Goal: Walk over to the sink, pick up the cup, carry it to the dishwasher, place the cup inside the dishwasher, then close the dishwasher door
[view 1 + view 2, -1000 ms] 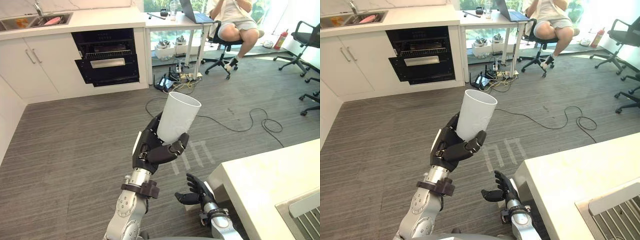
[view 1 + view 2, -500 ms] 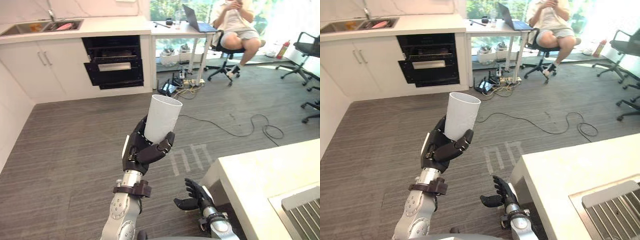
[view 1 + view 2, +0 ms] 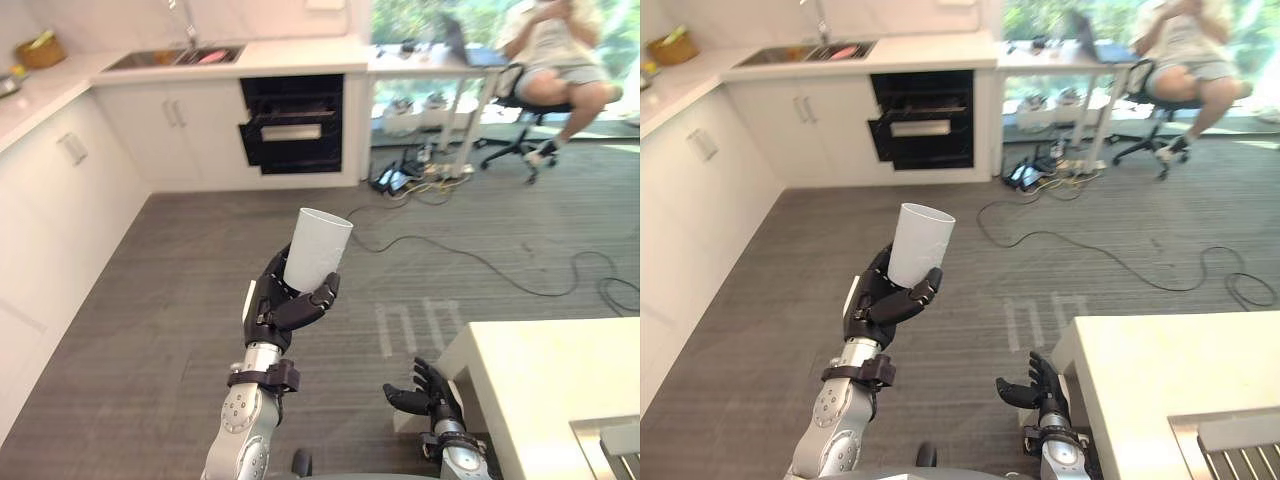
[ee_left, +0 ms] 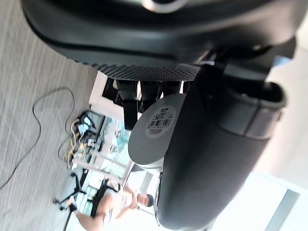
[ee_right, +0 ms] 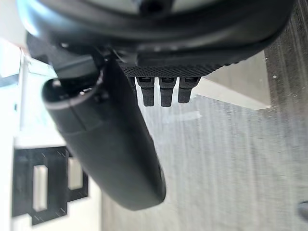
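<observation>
Cup (image 3: 319,248): white, plain, held upright above the floor (image 3: 170,300) at centre frame in the head views. Long axis near vertical, the open mouth facing up and the rim leaning slightly toward the right of the frame. The base sits down inside the grip. In the left wrist view the round underside faces the camera and carries a small printed label (image 4: 161,116).

Left hand (image 3: 283,306): raised at the centre of the frame on an arm that comes up from the bottom edge, forearm close to vertical. The thumb lies across the lower front of the cup and the fingers are wrapped around its far left side; the upper half of the cup stands clear of the hand.

Right hand (image 3: 424,394): low in the frame, right of centre, just beside the corner of a white table (image 3: 560,375). Palm is turned toward the left of the frame, fingers loosely spread and holding nothing.

Dishwasher (image 3: 294,125): dark unit at upper centre, set under a white worktop (image 3: 300,55), well apart from the cup. Its door looks partly open.

Sink (image 3: 185,59): upper left, let into the same worktop, above white cabinets (image 3: 180,130).

Person (image 3: 555,45): seated on an office chair (image 3: 520,95) at upper right.
</observation>
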